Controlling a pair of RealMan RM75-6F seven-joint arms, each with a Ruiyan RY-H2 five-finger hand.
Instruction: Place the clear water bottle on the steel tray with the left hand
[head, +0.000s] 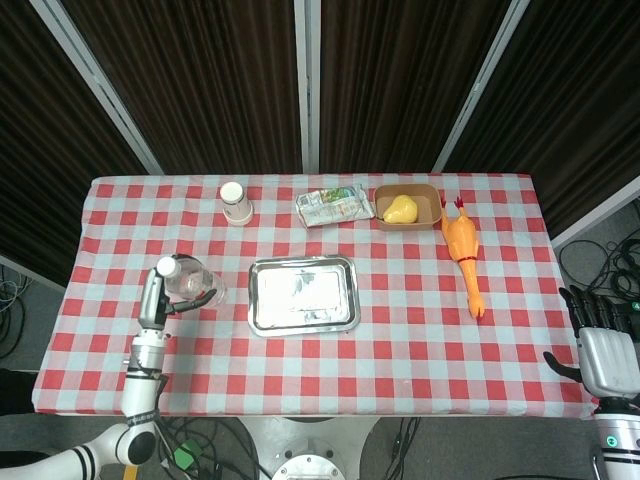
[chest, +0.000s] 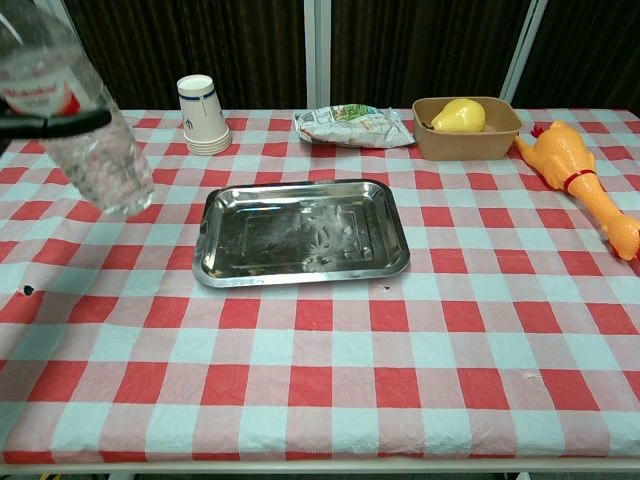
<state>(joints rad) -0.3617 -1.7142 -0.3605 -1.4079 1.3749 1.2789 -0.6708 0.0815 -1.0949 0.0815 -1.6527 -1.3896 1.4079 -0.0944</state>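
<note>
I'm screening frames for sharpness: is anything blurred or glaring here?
Chest view: the water bottle in the left hand is smeared by motion blur, and the steel tray mirrors light in patches. Head view: the tray glares pale; everything else is sharp.

Left hand (head: 152, 300) is showing slim black fingers (head: 196, 299) over a silver metal wrist; its forearm is appearing white with black bands; right hand (head: 601, 352) is showing a pale grey back plate, black fingers and a green indicator light.

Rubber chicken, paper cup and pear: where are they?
Rubber chicken (head: 462, 245), head view, on its orange body.
Paper cup (chest: 203, 110), chest view, on its side wall.
Pear (chest: 460, 116), chest view, on its yellow belly.
</note>
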